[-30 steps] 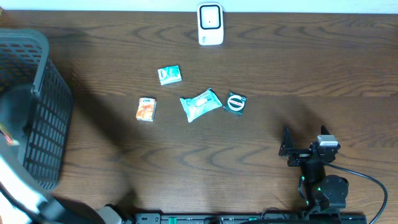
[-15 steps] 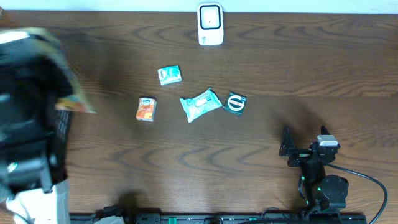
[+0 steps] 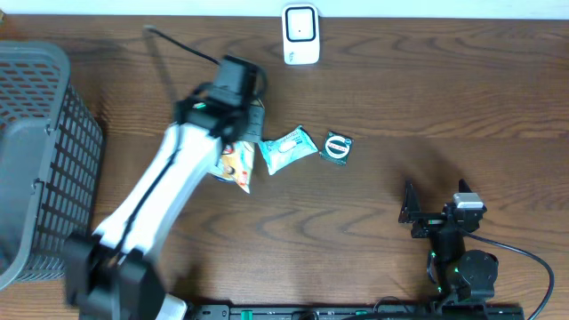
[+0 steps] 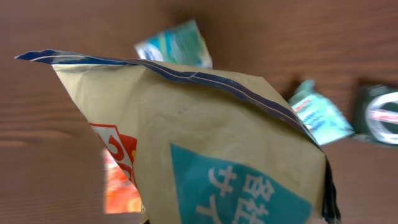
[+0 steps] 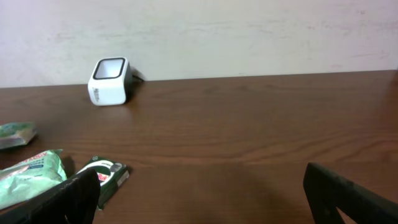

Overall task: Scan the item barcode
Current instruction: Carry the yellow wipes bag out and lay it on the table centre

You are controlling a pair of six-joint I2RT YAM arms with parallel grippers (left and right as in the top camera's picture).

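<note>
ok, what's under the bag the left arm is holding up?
The bag hangs over the orange packet, of which only the left part shows. The green packet peeks past its top edge. The rest of the table beneath the bag is covered.

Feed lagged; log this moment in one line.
left claw: shut on snack bag | right claw: open, empty | snack bag: short of scanner

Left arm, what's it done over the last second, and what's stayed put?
The left arm swung from the basket out over the table's middle, jaws shut on a tan snack bag. The right arm, scanner, pale blue packet and dark packet stayed put.
</note>
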